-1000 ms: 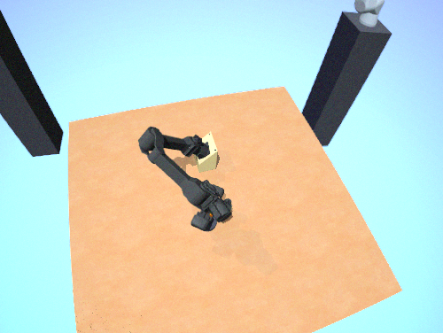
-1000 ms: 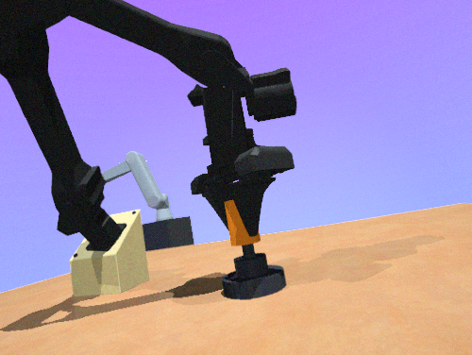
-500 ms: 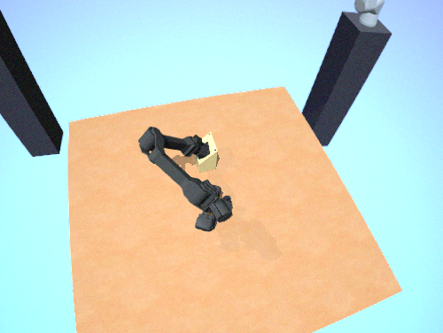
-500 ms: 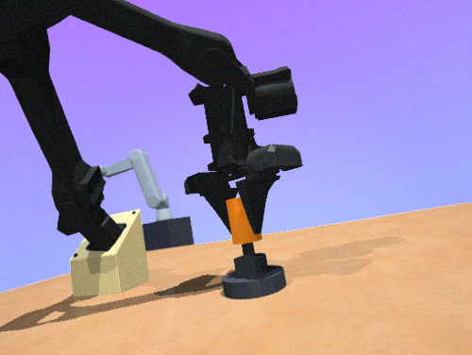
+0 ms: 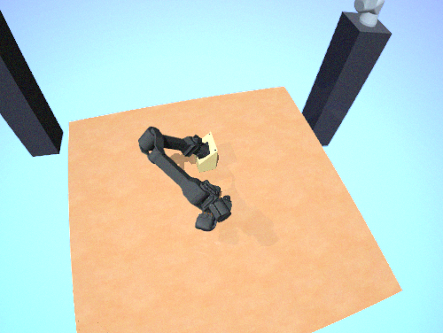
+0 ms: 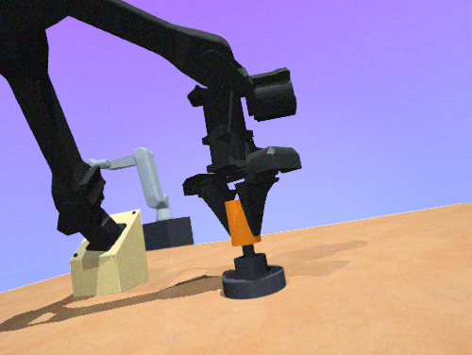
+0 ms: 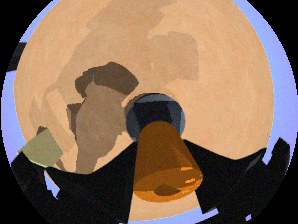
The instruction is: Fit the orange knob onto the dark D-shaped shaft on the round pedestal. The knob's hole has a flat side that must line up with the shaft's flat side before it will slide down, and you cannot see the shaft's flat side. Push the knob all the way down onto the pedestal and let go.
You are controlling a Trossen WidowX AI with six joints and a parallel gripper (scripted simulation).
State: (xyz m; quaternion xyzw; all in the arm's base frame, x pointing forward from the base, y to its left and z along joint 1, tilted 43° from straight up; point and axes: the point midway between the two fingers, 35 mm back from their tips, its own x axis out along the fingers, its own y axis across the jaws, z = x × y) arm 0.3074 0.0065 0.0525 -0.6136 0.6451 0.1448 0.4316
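Observation:
The orange knob (image 6: 240,224) (image 7: 165,155) is between the fingers of my gripper (image 6: 244,233) (image 7: 160,144), which is shut on it. In the exterior view the knob's lower rim is at the top of the dark shaft (image 6: 248,250). A length of shaft shows between the knob and the dark block on the round pedestal (image 6: 255,287) (image 7: 178,120). Whether the shaft's tip is inside the hole is hidden, and so is its flat side. A finger covers part of the knob in the exterior view. In the top view the arm hides knob and pedestal.
The arm's cream wedge-shaped base (image 5: 207,166) (image 6: 132,264) (image 7: 44,148) stands on the wooden table top (image 5: 288,266) (image 6: 378,307) behind the pedestal. Dark pillars (image 5: 345,75) (image 5: 27,102) stand beyond the table's edges. A grey arm (image 6: 150,179) is in the background.

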